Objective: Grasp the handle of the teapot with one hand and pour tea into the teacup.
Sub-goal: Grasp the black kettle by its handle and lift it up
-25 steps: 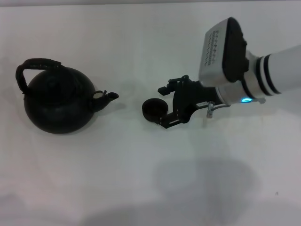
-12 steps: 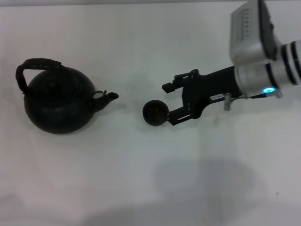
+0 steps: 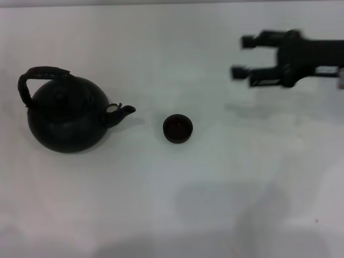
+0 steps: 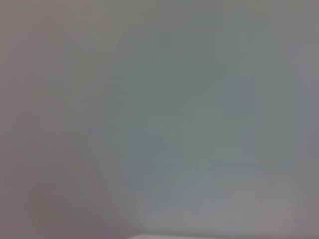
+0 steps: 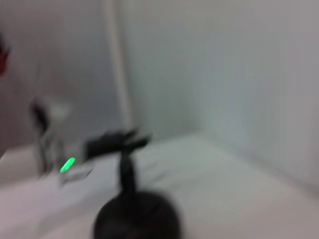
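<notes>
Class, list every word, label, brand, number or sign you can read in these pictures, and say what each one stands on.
None can be read.
The teapot, its handle and the teacup: plain dark surfaces, no markings visible.
The right gripper, open above the table: no legible label.
Left wrist view: blank, no text.

Teapot seen blurred from the right wrist

The round black teapot (image 5: 137, 219) sits on the pale counter (image 5: 234, 184), its handle (image 5: 125, 172) rising above the body; beyond it a dark blurred shape and a small green light (image 5: 68, 164).
</notes>
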You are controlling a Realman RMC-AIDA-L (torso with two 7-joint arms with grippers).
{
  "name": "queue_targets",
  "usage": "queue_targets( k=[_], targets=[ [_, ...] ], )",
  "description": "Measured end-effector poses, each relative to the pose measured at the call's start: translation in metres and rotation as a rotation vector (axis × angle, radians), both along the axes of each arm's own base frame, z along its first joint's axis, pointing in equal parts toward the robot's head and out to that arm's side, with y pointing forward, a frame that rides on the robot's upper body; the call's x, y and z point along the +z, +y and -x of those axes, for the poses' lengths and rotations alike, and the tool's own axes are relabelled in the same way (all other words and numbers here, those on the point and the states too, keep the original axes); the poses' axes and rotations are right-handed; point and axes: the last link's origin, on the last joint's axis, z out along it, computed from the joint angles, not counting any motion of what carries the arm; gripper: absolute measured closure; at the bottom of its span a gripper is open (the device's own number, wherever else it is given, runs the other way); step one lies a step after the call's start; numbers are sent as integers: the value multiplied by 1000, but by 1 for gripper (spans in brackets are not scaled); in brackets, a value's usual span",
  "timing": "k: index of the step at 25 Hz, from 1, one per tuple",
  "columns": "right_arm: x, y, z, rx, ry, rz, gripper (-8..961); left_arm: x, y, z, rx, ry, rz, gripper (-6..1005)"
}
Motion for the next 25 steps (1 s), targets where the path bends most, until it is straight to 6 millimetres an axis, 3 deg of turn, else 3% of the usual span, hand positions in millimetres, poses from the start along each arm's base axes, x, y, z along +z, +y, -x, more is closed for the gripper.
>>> queue_targets(
  k=[4, 14, 18, 25],
  targets=[
    [16, -9, -36, -82, 95, -156, 96, 6, -16, 2, -30, 23, -43, 301],
    [7, -23, -91, -238, 163, -476, 100, 6, -44, -6, -150, 91, -44, 300],
    [-3, -23, -103, -295, 112, -499, 101, -1, -63, -20, -286, 116, -9, 300],
    [-13, -20, -108, -328, 65, -492, 101, -9, -73, -31, -411, 36, 84, 300]
  ],
)
